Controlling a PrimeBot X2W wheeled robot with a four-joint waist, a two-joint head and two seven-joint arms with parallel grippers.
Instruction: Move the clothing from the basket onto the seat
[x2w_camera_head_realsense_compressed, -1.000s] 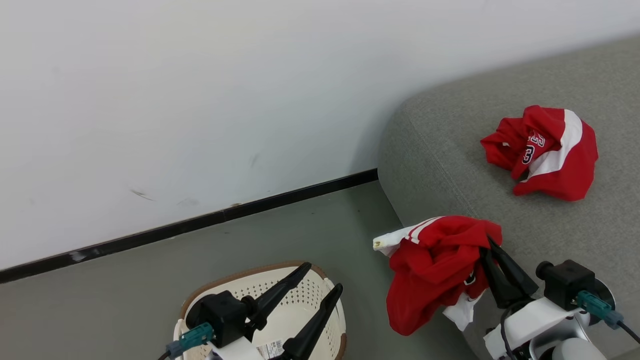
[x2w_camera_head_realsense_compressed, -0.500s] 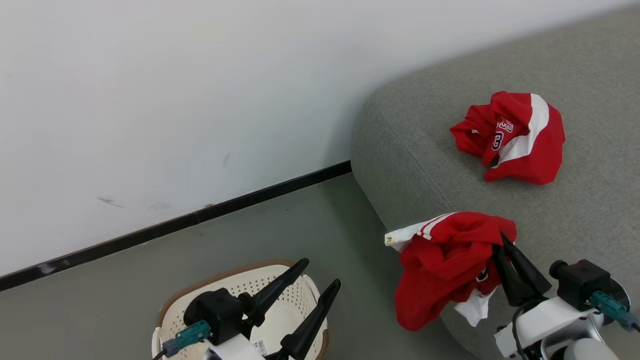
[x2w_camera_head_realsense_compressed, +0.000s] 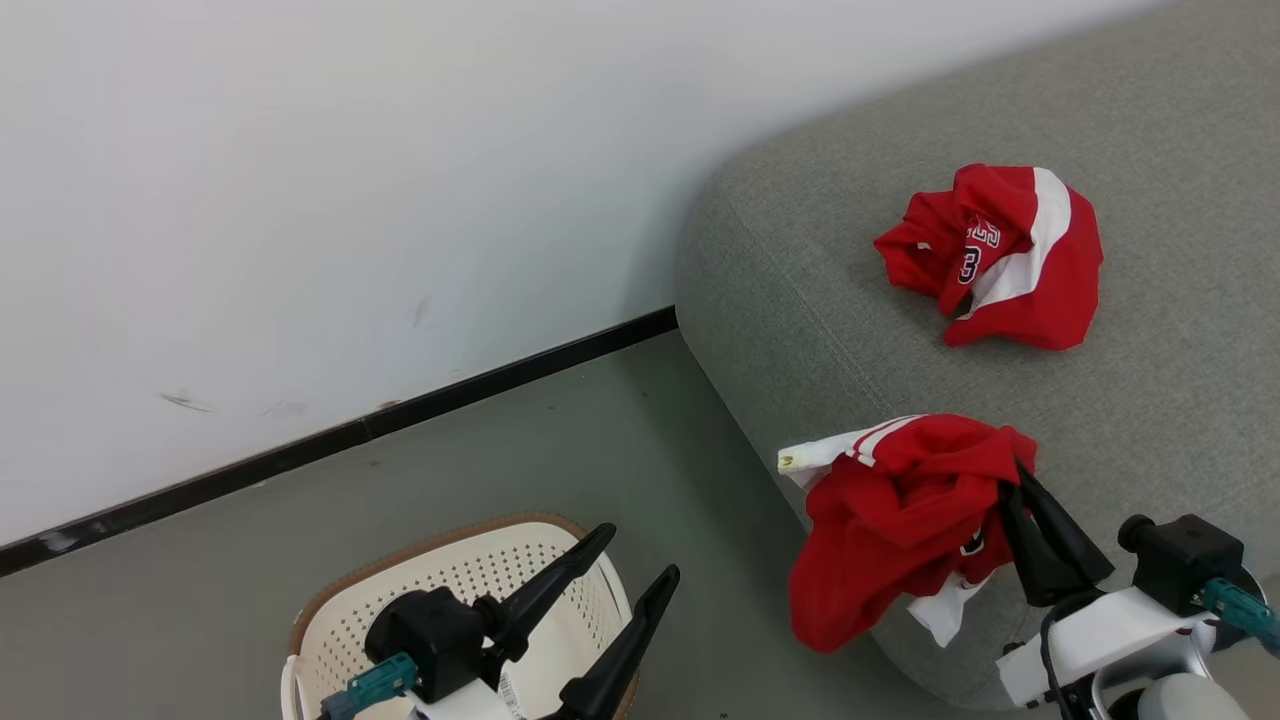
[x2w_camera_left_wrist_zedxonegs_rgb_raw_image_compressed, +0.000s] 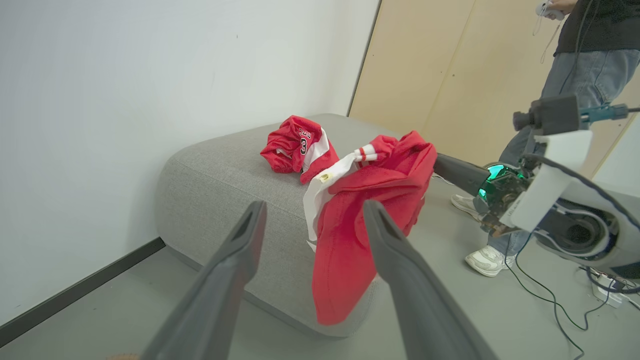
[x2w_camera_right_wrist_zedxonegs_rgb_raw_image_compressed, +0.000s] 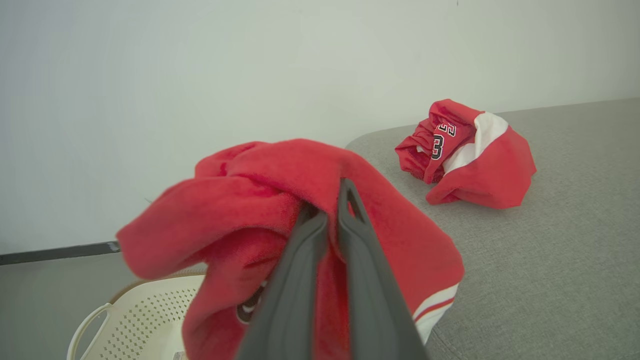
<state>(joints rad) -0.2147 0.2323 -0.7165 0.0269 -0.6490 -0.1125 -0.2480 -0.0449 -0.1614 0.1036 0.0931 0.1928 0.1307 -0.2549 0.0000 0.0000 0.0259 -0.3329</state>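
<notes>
My right gripper (x2w_camera_head_realsense_compressed: 1012, 475) (x2w_camera_right_wrist_zedxonegs_rgb_raw_image_compressed: 330, 200) is shut on a red garment (x2w_camera_head_realsense_compressed: 900, 520) (x2w_camera_right_wrist_zedxonegs_rgb_raw_image_compressed: 240, 210) (x2w_camera_left_wrist_zedxonegs_rgb_raw_image_compressed: 360, 210) with white stripes, which hangs over the front corner of the grey seat (x2w_camera_head_realsense_compressed: 1150, 420) (x2w_camera_left_wrist_zedxonegs_rgb_raw_image_compressed: 225, 170) (x2w_camera_right_wrist_zedxonegs_rgb_raw_image_compressed: 550, 260). A second red garment (x2w_camera_head_realsense_compressed: 1000, 260) (x2w_camera_left_wrist_zedxonegs_rgb_raw_image_compressed: 295, 147) (x2w_camera_right_wrist_zedxonegs_rgb_raw_image_compressed: 465, 155) with dark numbers lies crumpled on the seat, farther back. The cream basket (x2w_camera_head_realsense_compressed: 450, 590) (x2w_camera_right_wrist_zedxonegs_rgb_raw_image_compressed: 140, 320) stands on the floor at the lower left. Over it my left gripper (x2w_camera_head_realsense_compressed: 635, 555) (x2w_camera_left_wrist_zedxonegs_rgb_raw_image_compressed: 312, 215) is open, nothing between its fingers.
A white wall (x2w_camera_head_realsense_compressed: 350, 200) with a black baseboard (x2w_camera_head_realsense_compressed: 400, 415) runs behind the grey floor (x2w_camera_head_realsense_compressed: 500, 460). In the left wrist view a person (x2w_camera_left_wrist_zedxonegs_rgb_raw_image_compressed: 575, 75) in jeans and white shoes stands by a tan panel (x2w_camera_left_wrist_zedxonegs_rgb_raw_image_compressed: 450, 70), with cables (x2w_camera_left_wrist_zedxonegs_rgb_raw_image_compressed: 560, 310) on the floor.
The head camera has swung right, so basket and seat shifted left in view. My right gripper has carried the held garment a little farther over the seat corner. Left gripper unchanged.
</notes>
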